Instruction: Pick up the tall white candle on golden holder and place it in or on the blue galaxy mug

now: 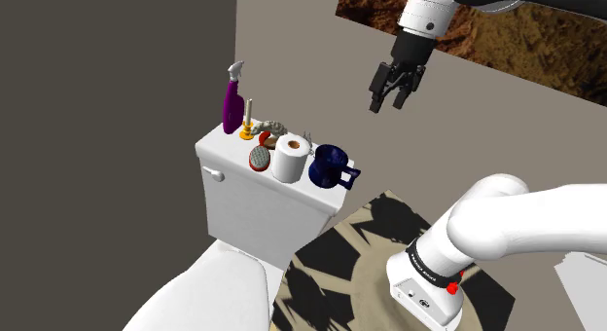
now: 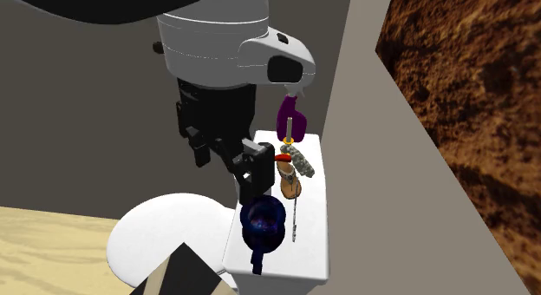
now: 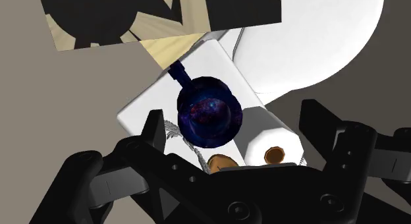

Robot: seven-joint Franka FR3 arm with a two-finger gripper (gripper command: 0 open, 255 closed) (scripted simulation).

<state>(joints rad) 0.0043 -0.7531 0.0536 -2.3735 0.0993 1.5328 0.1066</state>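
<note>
A slim pale candle (image 1: 248, 113) stands upright in a small golden holder (image 1: 246, 136) at the far end of the white toilet tank lid (image 1: 222, 144), beside a purple spray bottle (image 1: 232, 100). In the second exterior view the candle (image 2: 287, 128) rises just in front of that bottle. The dark blue galaxy mug (image 1: 331, 166) stands at the lid's other end, handle outward. My gripper (image 1: 386, 103) hangs open and empty, high above and to the right of the mug. In the wrist view the mug (image 3: 211, 114) lies between my spread fingers (image 3: 155, 132), far below them.
A toilet paper roll (image 1: 290, 156) stands next to the mug, with a red round brush (image 1: 260, 160) and a sandal (image 2: 289, 179) between it and the candle. The toilet bowl (image 1: 209, 295) is below the tank. A wall runs behind the tank, and a patterned rug (image 1: 360, 241) covers the floor.
</note>
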